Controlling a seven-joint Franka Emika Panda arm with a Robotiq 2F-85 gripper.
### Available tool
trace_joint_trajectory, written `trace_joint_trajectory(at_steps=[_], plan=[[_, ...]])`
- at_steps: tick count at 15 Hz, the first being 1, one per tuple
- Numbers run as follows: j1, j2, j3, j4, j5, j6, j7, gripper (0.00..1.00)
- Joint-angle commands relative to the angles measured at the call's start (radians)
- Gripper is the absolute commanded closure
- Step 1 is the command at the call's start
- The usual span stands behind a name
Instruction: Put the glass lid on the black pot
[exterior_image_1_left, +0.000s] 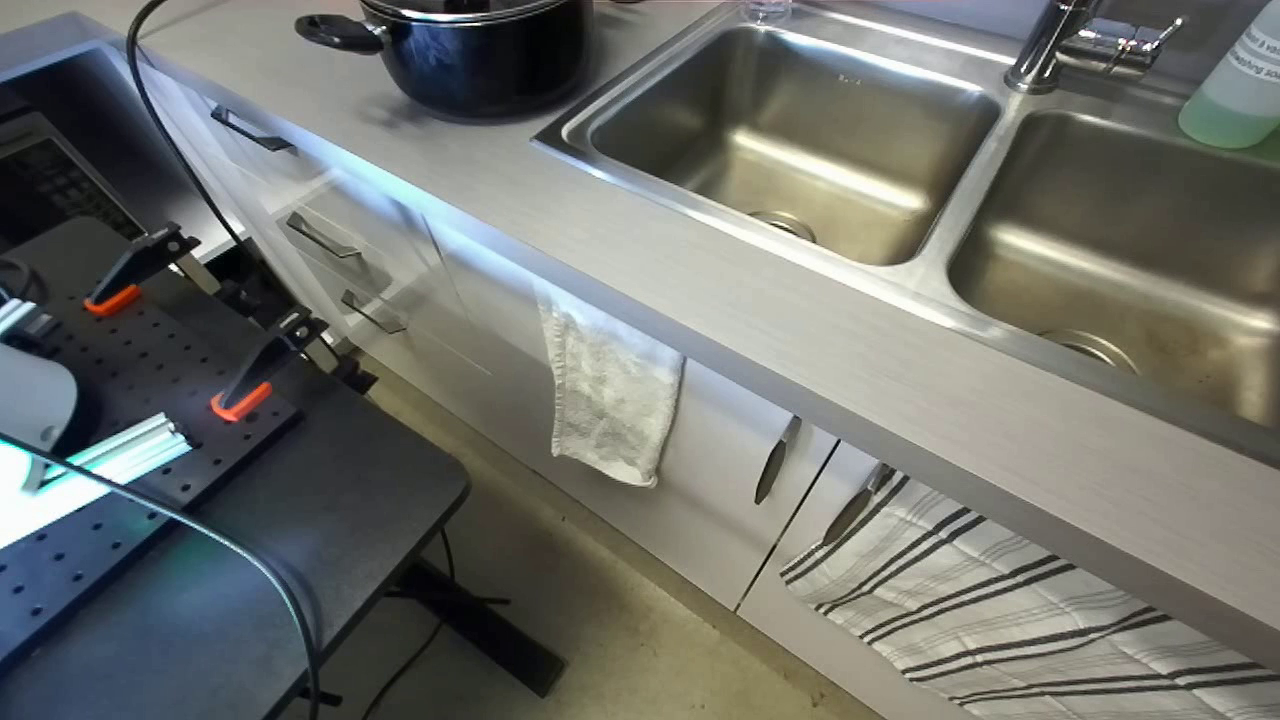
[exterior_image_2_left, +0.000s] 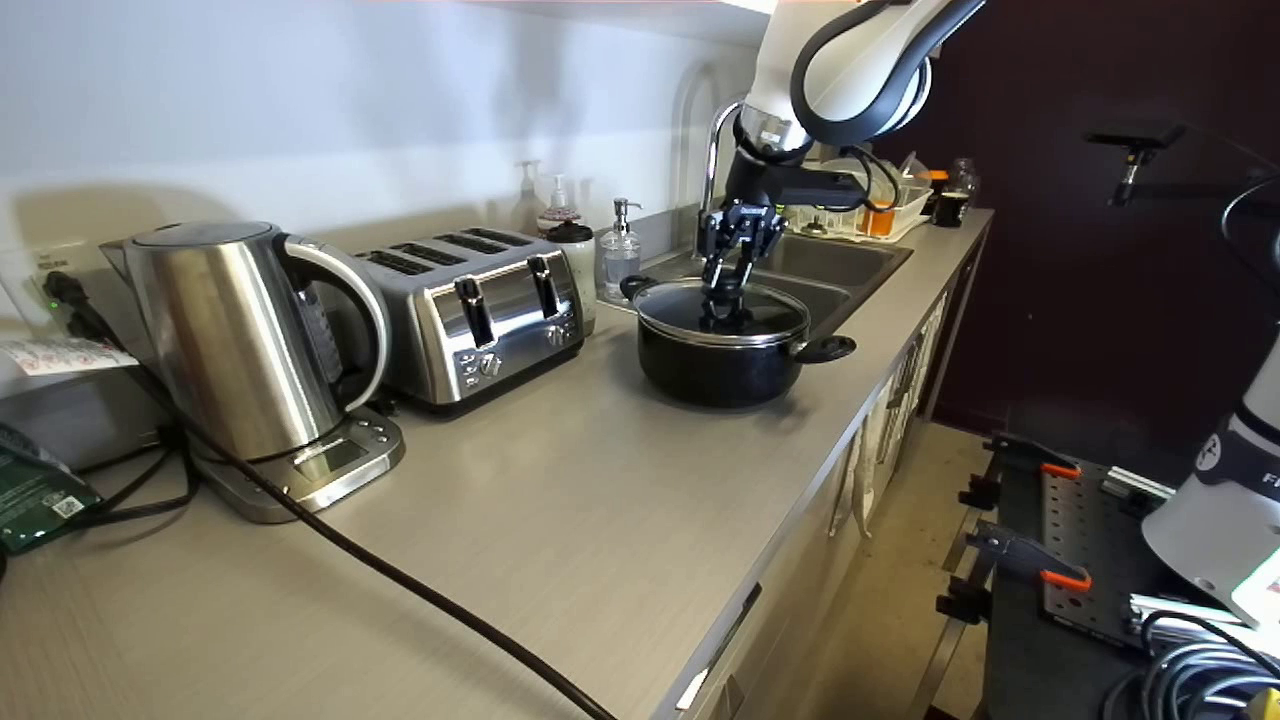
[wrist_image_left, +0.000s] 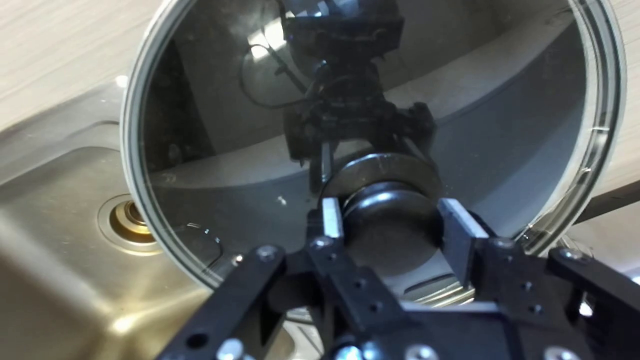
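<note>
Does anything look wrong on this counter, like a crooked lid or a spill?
I see nothing spilled or damaged. The glass lid appears to sit evenly on the black pot. The only untidy thing is the black cord stretching past the kettle and across the counter, where it might snag.

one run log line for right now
glass lid: on black pot | black pot: on countertop, beside double-basin sink | end effector: straddling lid knob, grip unclear

In an exterior view, a pale wall (exterior_image_2_left: 420, 90) is catching shadows (exterior_image_2_left: 535, 75) at eleven o'clock, a dark wall (exterior_image_2_left: 1030, 210) is rising at two, beige floor (exterior_image_2_left: 905, 560) is showing at four, and countertop (exterior_image_2_left: 520, 570) is spreading at seven.
</note>
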Motion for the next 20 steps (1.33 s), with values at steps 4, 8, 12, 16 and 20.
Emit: trace_joint_trajectory(at_steps=[4,8,12,16,20], plan=[[0.001,-0.041,-0.005,-0.019,-0.008,-0.016,0.028,0.75],[0.000,-0.034,-0.006,-0.017,-0.007,-0.019,0.037,0.75],[-0.001,-0.030,-0.010,-0.012,-0.023,-0.023,0.053,0.75],[-0.001,-0.036,-0.013,-0.012,-0.044,-0.029,0.075,0.75],[-0.003,-0.039,-0.019,-0.010,-0.061,-0.041,0.093,0.75]])
